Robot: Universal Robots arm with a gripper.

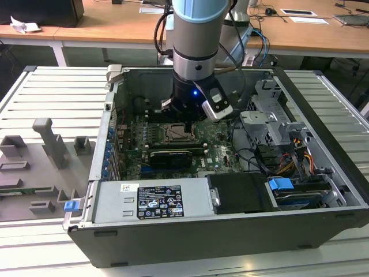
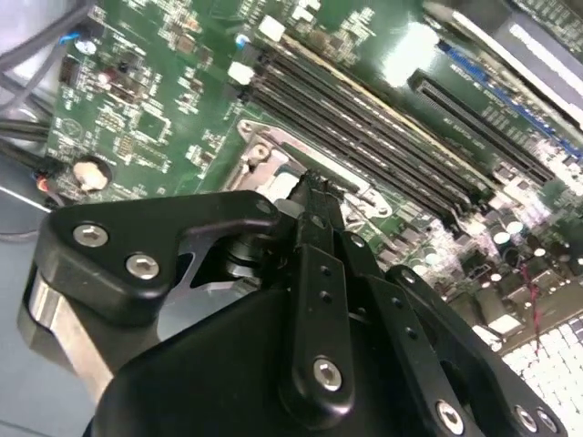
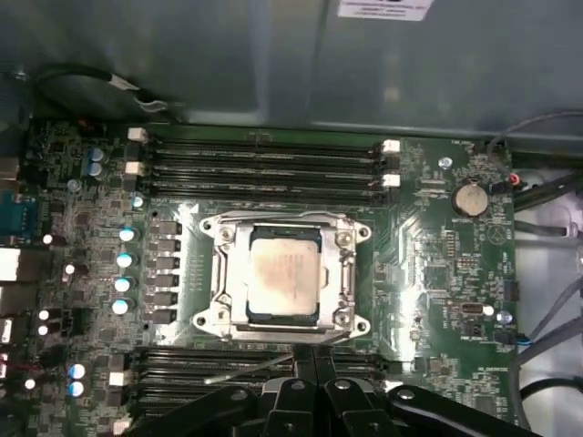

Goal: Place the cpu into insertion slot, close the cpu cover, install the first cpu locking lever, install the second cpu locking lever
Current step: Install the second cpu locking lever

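We see the cpu, a flat square chip with a silvery-tan, slightly mottled metal top, seated in the insertion slot on the green motherboard. The cpu cover, a thin silvery metal frame, lies closed around it. The black gripper hangs just beside the socket edge, fingers drawn together, holding nothing we can see.

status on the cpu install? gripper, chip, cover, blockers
Gripper at socket edge, fingers together, holding nothing visible. Cpu seated in insertion slot. Cpu cover down around chip. No obstruction seen.
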